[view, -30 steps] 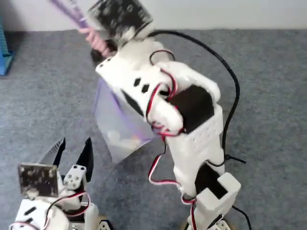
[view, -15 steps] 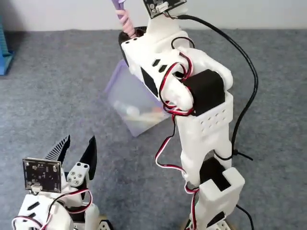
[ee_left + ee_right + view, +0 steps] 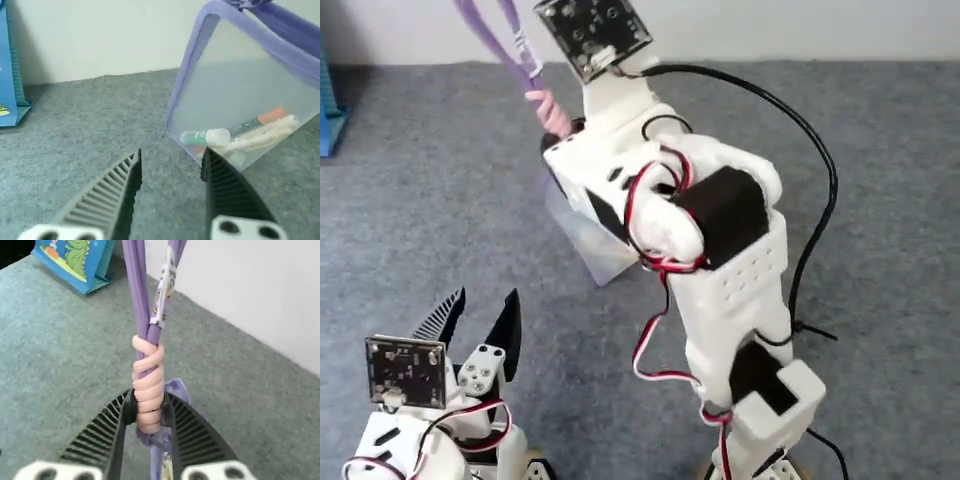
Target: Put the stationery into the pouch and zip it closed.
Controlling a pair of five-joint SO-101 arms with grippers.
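Right jaws, clamped on the pink coiled pull, have swung the pouch, stationery inside, sideways, while left jaws stand open near the pouch, so no zipping seems underway.

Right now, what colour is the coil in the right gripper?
Pale pink coil, held by the right gripper; clearest in the right wrist view.

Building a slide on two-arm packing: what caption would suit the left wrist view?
Open left gripper faces the tilted clear pouch, with the stationery gathered in its lower corner.
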